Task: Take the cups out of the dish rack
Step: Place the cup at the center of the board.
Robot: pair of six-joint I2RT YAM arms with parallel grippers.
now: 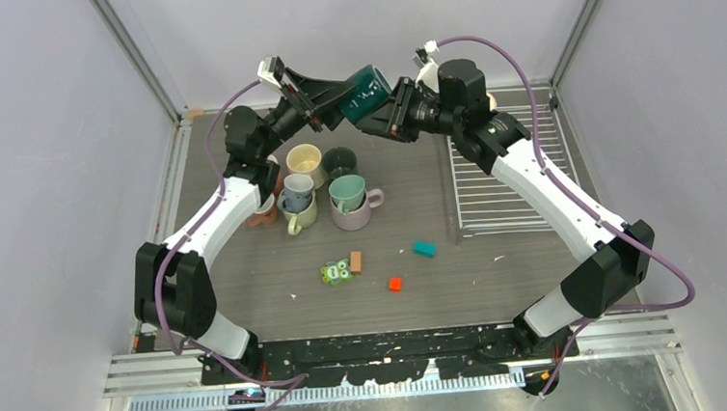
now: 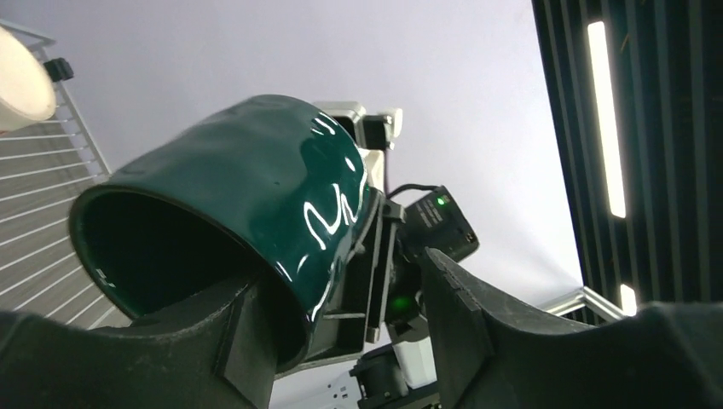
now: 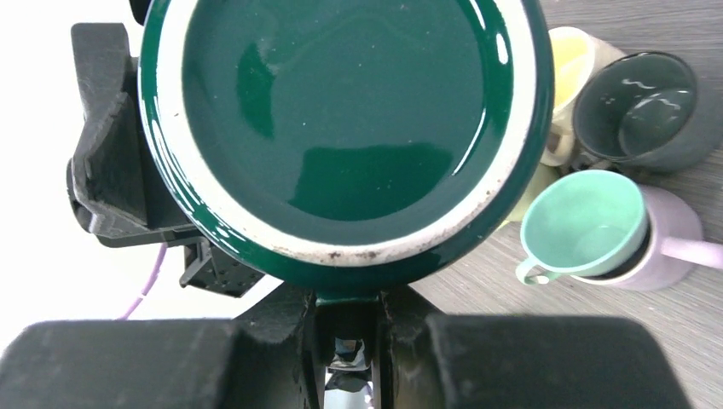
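While both arms reach up over the grey table, the shiny dark teal ceramic mug hangs in the air between them, tipped on its side. It is just left of the flat silver wire dish rack. The left gripper is at the mug's open end. The right gripper is at its bottom end. From up here I cannot tell how the jaws stand. Left of the rack, more mugs sit close together on the table. They are a cream mug, a dark mug, and a light teal mug stacked inside a mauve-pink mug. A small teal block and a small red block lie nearer the arms.

From the left wrist, the teal mug's dark mouth faces the camera. One black finger pokes into the mouth. The other finger stands off to the side, not touching the mug, so these jaws are spread wide. A round cream cup shows by the rack's far corner.

From the right wrist, the mug's round bottom fills the view. The two fingers are pressed close together. They pinch the mug's thin handle between them.
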